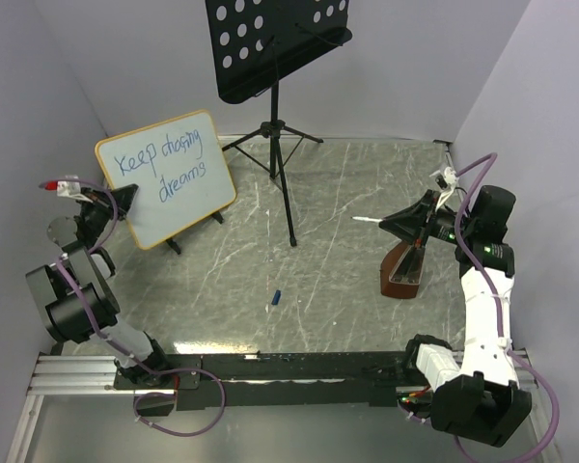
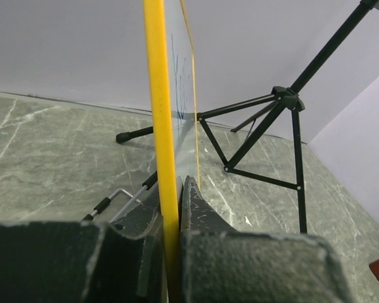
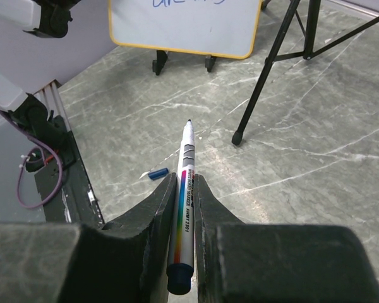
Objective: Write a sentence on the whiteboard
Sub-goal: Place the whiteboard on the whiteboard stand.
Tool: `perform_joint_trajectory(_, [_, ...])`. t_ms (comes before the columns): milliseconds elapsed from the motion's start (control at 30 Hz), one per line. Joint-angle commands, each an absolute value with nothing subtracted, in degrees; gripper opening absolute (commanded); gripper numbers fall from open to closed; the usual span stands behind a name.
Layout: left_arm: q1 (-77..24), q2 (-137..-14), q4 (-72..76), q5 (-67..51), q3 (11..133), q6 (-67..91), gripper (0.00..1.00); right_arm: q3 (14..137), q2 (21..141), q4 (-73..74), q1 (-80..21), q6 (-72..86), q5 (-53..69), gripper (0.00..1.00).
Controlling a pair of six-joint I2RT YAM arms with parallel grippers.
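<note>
The whiteboard (image 1: pixel 166 177), white with a light-orange frame, stands tilted on its small stand at the left. Blue lettering (image 1: pixel 166 164) on it reads "Keep chasing dreams" in two lines. My left gripper (image 1: pixel 125 198) is shut on the board's left edge; in the left wrist view the yellow frame edge (image 2: pixel 159 126) runs up between the jaws. My right gripper (image 1: pixel 398 224) is at the right, shut on a white whiteboard marker (image 3: pixel 184 202), tip uncapped and pointing left toward the board. The board's lower part (image 3: pixel 183 28) shows in the right wrist view.
A black music stand (image 1: pixel 275 43) on a tripod (image 1: pixel 282 154) stands at the back centre. The marker's blue cap (image 1: pixel 276 297) lies on the grey tabletop. A brown holder (image 1: pixel 405 272) sits under the right arm. Walls close in on both sides.
</note>
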State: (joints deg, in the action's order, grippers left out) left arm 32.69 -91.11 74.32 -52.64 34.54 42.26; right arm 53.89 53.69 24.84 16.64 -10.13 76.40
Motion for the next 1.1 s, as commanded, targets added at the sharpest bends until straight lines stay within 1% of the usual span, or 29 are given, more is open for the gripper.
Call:
perform_joint_trajectory(0, [34.45,-94.74,76.19,-54.75,33.31,27.94,0.10,55.20,54.14,25.31,16.35,-12.04,78.84,0.00])
perform_joint_trajectory(33, [34.98,-95.18,76.03,-54.93,33.66,27.86,0.11,55.20,54.14,25.31,16.35,-12.13,78.84,0.00])
perform_joint_trajectory(67, [35.24,-95.19,75.24,-55.11,34.27,27.43,0.16,55.28,54.31,25.57,16.35,-12.30,78.84,0.00])
perform_joint_trajectory(100, [35.33,-95.10,73.15,-55.11,34.54,26.20,0.17,55.37,54.23,25.75,16.35,-12.30,78.84,0.00])
perform_joint_trajectory(267, [35.33,-94.92,70.23,-54.84,35.77,24.44,0.18,55.81,54.75,26.72,16.26,-13.18,79.10,0.00])
perform_joint_trajectory(367, [35.33,-93.78,66.64,-54.67,36.47,22.51,0.16,56.07,54.93,27.51,16.26,-13.80,79.28,0.00])
perform_joint_trajectory(433, [35.25,-91.86,60.94,-53.27,36.56,18.03,0.16,56.51,55.37,28.47,16.17,-14.32,79.28,0.00])
perform_joint_trajectory(500, [35.24,-90.88,60.47,-50.73,35.69,16.01,0.18,56.69,55.81,28.74,16.00,-14.85,79.28,0.00])
perform_joint_trajectory(633, [35.24,-87.99,50.82,-46.50,36.39,8.97,0.18,56.95,56.07,29.70,15.56,-15.55,79.19,0.00])
perform_joint_trajectory(767, [35.24,-85.96,46.42,-41.14,35.42,2.92,0.18,57.39,56.43,30.59,15.21,-16.35,79.02,0.00])
perform_joint_trajectory(833, [35.24,-85.69,45.53,-39.56,34.63,1.67,0.18,57.48,56.60,30.93,15.03,-16.78,79.10,0.00])
perform_joint_trajectory(1067, [35.68,-88.94,47.72,-39.37,32.43,-1.58,0.19,58.01,56.78,31.99,14.85,-17.40,79.19,0.00])
